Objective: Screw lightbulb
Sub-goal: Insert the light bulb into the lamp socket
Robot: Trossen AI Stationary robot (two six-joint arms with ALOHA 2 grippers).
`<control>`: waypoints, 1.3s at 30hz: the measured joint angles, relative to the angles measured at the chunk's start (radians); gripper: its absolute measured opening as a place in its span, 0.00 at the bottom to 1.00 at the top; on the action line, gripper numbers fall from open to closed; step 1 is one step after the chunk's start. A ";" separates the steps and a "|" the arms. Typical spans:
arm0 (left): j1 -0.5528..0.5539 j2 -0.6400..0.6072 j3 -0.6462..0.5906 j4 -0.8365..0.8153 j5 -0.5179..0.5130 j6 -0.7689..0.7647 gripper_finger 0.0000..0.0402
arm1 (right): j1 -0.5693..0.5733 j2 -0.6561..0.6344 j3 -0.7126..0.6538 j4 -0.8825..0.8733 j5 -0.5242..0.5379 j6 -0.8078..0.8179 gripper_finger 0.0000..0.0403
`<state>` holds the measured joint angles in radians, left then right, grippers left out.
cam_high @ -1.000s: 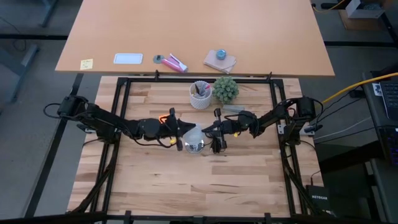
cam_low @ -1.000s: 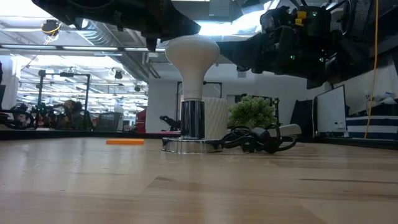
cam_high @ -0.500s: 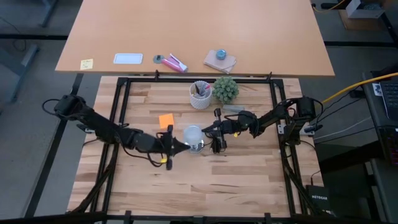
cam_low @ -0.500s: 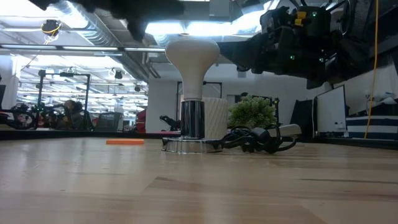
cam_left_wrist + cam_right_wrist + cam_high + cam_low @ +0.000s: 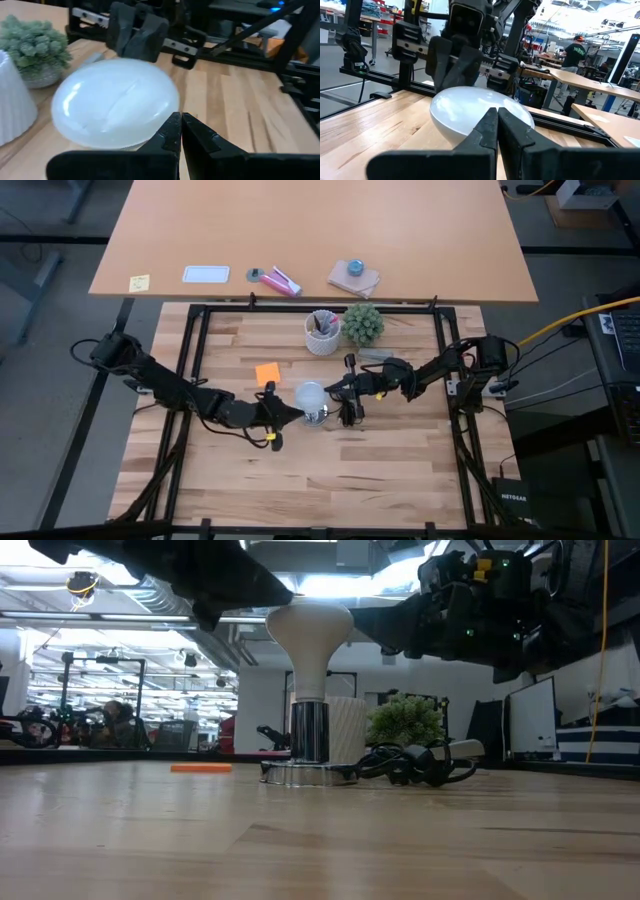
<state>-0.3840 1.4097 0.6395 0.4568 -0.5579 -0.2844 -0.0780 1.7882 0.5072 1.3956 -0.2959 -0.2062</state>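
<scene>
Bulb seated, nothing gripped.
I see the lightbulb upright in its socket (tightness unclear); left gripper and right gripper flank it, both closed empty.

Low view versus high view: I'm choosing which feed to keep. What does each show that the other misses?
Only the low view shows the lightbulb standing upright on its neck in the chrome socket, plus the room behind. Only the high view shows the far table's items and both shut tools flanking the bulb: left tool, right tool. Both show the bulb, white cup and plant.
</scene>
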 joint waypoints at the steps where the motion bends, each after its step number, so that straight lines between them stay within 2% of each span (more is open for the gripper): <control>1: 0.000 0.000 0.000 -0.011 -0.013 -0.008 0.01 | 0.000 0.000 0.000 0.000 0.000 0.000 0.03; 10: -0.001 0.000 0.000 -0.036 -0.055 -0.023 0.01 | -0.002 0.000 0.000 -0.006 -0.011 0.000 0.03; 14: -0.003 0.000 0.000 -0.052 -0.058 -0.024 0.01 | -0.002 0.000 0.000 -0.007 -0.060 0.005 0.03; 25: -0.006 0.000 0.000 -0.100 -0.164 -0.059 0.01 | 0.001 0.000 0.000 -0.012 -0.158 0.053 0.03; 30: -0.001 0.000 0.000 -0.121 -0.211 -0.083 0.01 | 0.001 0.003 -0.002 -0.033 -0.158 0.056 0.03; 39: 0.000 0.000 0.000 -0.173 -0.209 -0.102 0.01 | 0.000 0.004 -0.002 -0.016 -0.141 0.056 0.03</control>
<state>-0.3842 1.4101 0.6393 0.2839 -0.7670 -0.3862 -0.0780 1.7923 0.5050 1.3793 -0.4369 -0.1501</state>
